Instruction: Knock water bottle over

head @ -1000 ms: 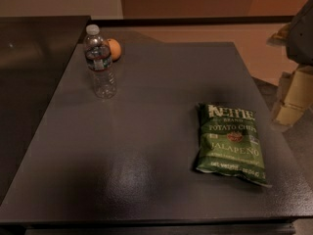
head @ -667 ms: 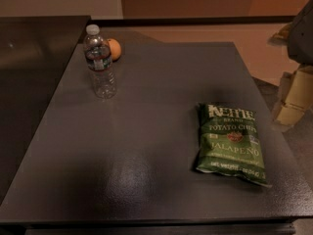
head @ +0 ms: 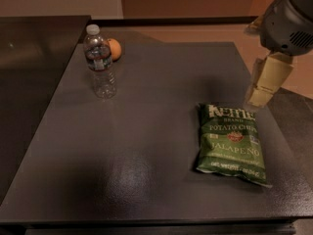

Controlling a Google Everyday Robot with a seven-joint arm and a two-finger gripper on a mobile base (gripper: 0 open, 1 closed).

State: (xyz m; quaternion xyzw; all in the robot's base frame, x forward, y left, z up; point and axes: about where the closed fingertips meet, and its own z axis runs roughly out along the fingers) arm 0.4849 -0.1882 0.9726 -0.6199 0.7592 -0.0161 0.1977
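The water bottle (head: 100, 62) is a small clear ribbed bottle with a white cap and a dark label band. It stands upright near the far left corner of the dark table (head: 146, 131). My gripper (head: 260, 93) hangs at the table's right edge, beige below a grey arm housing (head: 289, 18). It is just above the top right corner of the chip bag and far to the right of the bottle, not touching it.
An orange (head: 115, 49) sits right behind the bottle, at its right. A green Kettle jalapeño chip bag (head: 232, 143) lies flat on the right half of the table. A dark counter (head: 29, 58) adjoins the table on the left.
My gripper and arm have moved left, further into view and over the table's right edge. The bottle, orange and chip bag have not moved.
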